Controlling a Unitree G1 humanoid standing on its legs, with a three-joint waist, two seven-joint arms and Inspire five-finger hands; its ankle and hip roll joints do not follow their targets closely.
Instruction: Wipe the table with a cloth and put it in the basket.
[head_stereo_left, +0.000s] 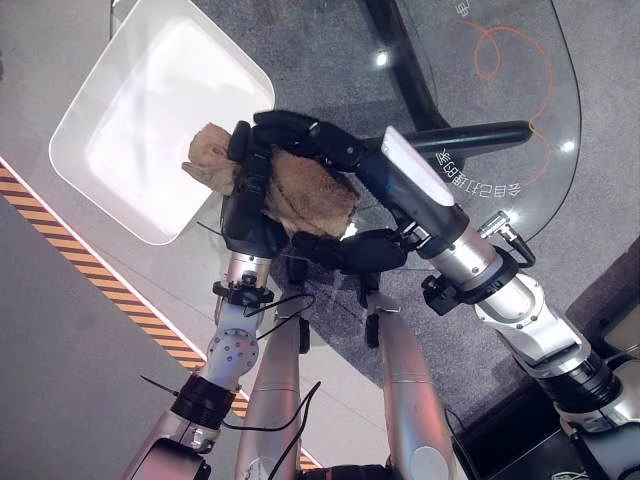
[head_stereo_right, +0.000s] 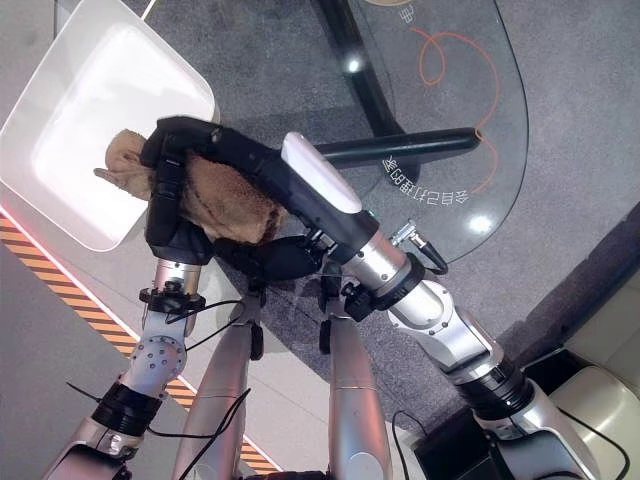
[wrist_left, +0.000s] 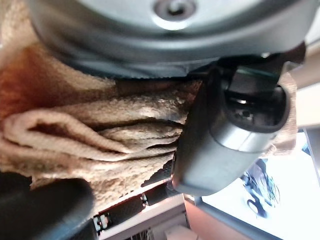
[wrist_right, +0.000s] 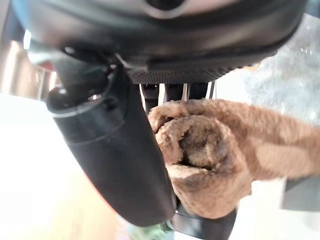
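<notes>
A bunched tan cloth (head_stereo_left: 300, 190) is clasped between the left hand (head_stereo_left: 245, 205) and right hand (head_stereo_left: 330, 145), above the glass table's (head_stereo_left: 520, 60) left edge. Binning seemingly remains to be done.

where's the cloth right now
The tan cloth is bunched between both hands, left hand and right hand, held beside the white bin in the eye views.

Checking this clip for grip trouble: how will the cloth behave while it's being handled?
Probably floppy: the cloth bunches in folds and a corner droops past the left hand. Likely light, as it sags little. Its nubby pile should resist slipping between the fingers of both hands, the right hand included.
</notes>
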